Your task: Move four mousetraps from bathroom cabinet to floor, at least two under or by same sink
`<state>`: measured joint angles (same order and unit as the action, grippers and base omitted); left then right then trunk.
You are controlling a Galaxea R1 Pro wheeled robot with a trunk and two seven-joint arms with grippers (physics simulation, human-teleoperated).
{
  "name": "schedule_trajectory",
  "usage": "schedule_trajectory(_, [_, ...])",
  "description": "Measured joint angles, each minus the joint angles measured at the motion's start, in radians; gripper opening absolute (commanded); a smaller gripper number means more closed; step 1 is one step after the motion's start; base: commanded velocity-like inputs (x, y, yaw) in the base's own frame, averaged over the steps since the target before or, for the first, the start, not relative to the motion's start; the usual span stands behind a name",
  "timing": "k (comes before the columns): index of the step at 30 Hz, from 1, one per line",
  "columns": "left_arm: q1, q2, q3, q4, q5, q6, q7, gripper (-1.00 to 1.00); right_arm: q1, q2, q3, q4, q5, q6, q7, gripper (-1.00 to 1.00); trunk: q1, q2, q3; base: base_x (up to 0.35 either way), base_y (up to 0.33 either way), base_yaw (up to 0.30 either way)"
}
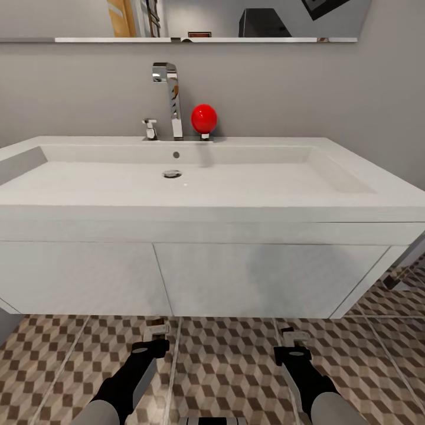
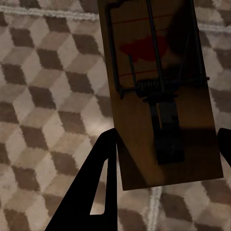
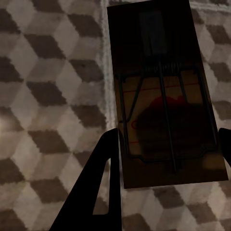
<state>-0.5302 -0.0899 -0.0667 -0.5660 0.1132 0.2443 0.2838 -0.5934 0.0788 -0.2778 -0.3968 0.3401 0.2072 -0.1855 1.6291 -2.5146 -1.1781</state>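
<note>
— Both arms first, since they sit closest in the head view. What are they doing?

— Each one reaches forward over the bathroom floor, just short of the sink. Left gripper and right gripper both end near the lower edge of the white vanity, well apart from each other.

— Is the left one holding anything?

— Yes. In the left wrist view a mousetrap sits between the two dark fingers, its brown wooden slab pinched at the near end, with the spring and wire bar on top and a red mark on the wood. It reaches out ahead of the left gripper over the cube-patterned tiles.

— And the right?

— Same picture. A second mousetrap is clamped between the right gripper's fingers, running straight out from the fingertips, wire frame and red mark showing. It looks darker, as if in shade. A pale grout line runs beside it on the floor.

— Are the traps touching the tiles?

— I cannot tell from the wrist views; the floor lies beyond them, but whether there is a gap is not clear.

— Where is the sink?

— The sink stands ahead of and above both grippers, a wide white basin with a chrome tap at the back. A red ball rests just beside the tap. A mirror hangs on the grey wall above.
</note>
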Motion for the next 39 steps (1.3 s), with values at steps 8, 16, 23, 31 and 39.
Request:
schedule_trajectory(8, [0.000,0.000,0.000,0.000,-0.001,-0.001,0.000,-1.00,0.000,0.000,0.000,0.000,0.000,0.000,0.000,-1.00,0.002,-0.001,-0.019,0.000,0.000,0.000])
schedule_trajectory(16, [0.000,0.001,-0.001,0.000,-0.001,0.001,0.000,-1.00,0.000,0.001,-0.002,0.000,0.000,-0.005,-0.001,-1.00,0.006,-0.003,-0.050,0.000,0.000,0.000])
schedule_trajectory(23, [0.001,0.000,-0.001,-0.003,-0.002,0.004,0.000,-1.00,0.000,0.005,-0.004,-0.007,0.000,-0.019,-0.002,-1.00,0.009,-0.005,-0.077,0.000,0.000,0.000])
schedule_trajectory(31, [0.001,-0.023,-0.002,-0.111,-0.012,0.037,0.000,-1.00,-0.010,0.015,-0.003,-0.031,-0.001,-0.022,-0.002,-1.00,0.013,-0.007,-0.108,0.000,0.000,0.000])
schedule_trajectory(39, [0.001,-0.026,-0.001,-0.132,-0.040,0.060,0.000,-1.00,-0.013,0.015,-0.002,-0.047,-0.003,-0.019,-0.002,-1.00,0.016,-0.008,-0.139,0.000,0.000,0.000])
